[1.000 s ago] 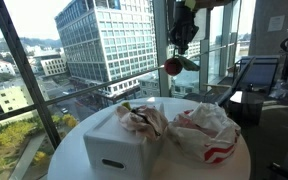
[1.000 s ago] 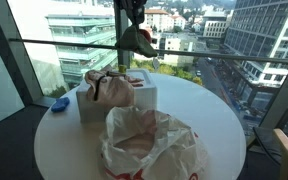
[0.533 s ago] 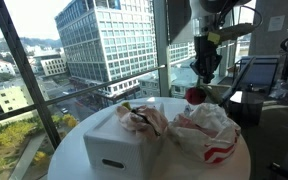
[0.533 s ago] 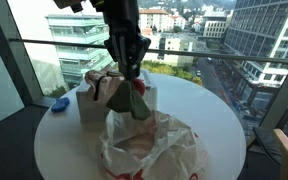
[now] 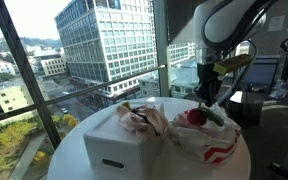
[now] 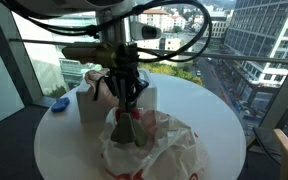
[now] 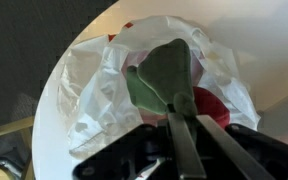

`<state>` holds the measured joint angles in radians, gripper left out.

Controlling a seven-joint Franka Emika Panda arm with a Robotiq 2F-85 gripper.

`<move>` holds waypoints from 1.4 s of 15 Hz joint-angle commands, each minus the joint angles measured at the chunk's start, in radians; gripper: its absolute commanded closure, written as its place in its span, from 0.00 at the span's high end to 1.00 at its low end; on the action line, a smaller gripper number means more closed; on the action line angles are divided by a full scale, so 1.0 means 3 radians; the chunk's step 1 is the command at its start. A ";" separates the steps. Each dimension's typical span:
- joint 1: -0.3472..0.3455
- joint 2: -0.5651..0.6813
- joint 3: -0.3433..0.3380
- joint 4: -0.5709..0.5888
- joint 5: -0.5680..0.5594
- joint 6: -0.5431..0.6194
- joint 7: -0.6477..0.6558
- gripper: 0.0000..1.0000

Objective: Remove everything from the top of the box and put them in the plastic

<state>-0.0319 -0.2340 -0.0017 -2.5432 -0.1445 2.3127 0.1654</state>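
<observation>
A white box (image 5: pixel 112 148) stands on the round white table (image 5: pixel 74 155), with crumpled pinkish things (image 5: pixel 144 120) on top of it. It also shows in an exterior view (image 6: pixel 88 104). A crinkled plastic bag (image 5: pixel 214 135) lies open beside it in both exterior views (image 6: pixel 159 150) and fills the wrist view (image 7: pixel 89 90). My gripper (image 5: pixel 206 98) is shut on a red toy (image 5: pixel 196 116) with a green leaf (image 7: pixel 159 72) and holds it low in the bag's mouth (image 6: pixel 124 125). The red part (image 7: pixel 212 104) shows beside the fingers (image 7: pixel 180 140).
Glass walls and a railing surround the table on the far sides. A small blue object (image 6: pixel 59 102) lies at the table's edge near the box. Dark equipment with a screen (image 5: pixel 261 75) stands behind the bag. The table's edge (image 7: pixel 269 60) curves round the bag.
My gripper has carried the red and green toy from high above the box across and down into the mouth of the plastic bag. The box and the things on it have not moved.
</observation>
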 commanded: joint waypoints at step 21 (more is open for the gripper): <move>0.0404 -0.0133 0.0548 0.0586 0.0321 -0.0013 0.0144 1.00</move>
<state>0.0590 -0.2925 0.1039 -2.4524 -0.0539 2.3689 0.1131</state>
